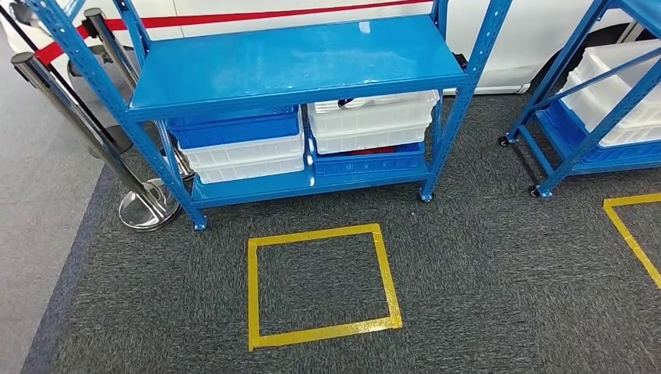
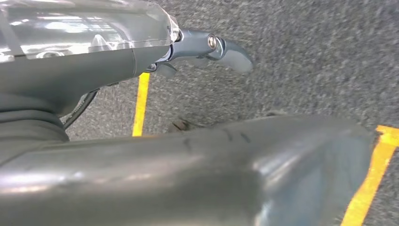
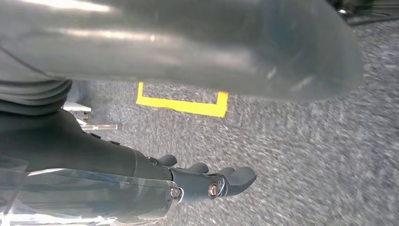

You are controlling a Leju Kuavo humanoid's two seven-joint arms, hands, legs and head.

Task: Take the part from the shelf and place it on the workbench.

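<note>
- We face a blue steel shelf rack [image 1: 296,70] standing on dark grey carpet [image 1: 483,257]; a yellow tape square [image 1: 319,284] is marked on the carpet just in front of the rack.
- On the rack's lower shelf sit stacked white plastic bins [image 1: 372,121] and a blue plastic bin [image 1: 234,128]. A dark thing pokes over the rim of the top white bin, but we cannot tell whether it is the part.
- The part itself we cannot pick out anywhere; the bins' insides are hidden under the rack's top shelf.
- Our left hand [image 2: 207,49] hangs over the carpet, fingers loosely apart, holding nothing.
- Our right hand [image 3: 211,181] hangs likewise, fingers gently curved and apart, nothing in it.
- No counter is to be seen from here, so we cannot judge whether the part already lies on it. The scene fits standing before the rack to fetch, or standing there with the part already delivered.
- A second blue rack [image 1: 600,93] beside the first is cut off by the frame edge; both wrist views are blurred.
</note>
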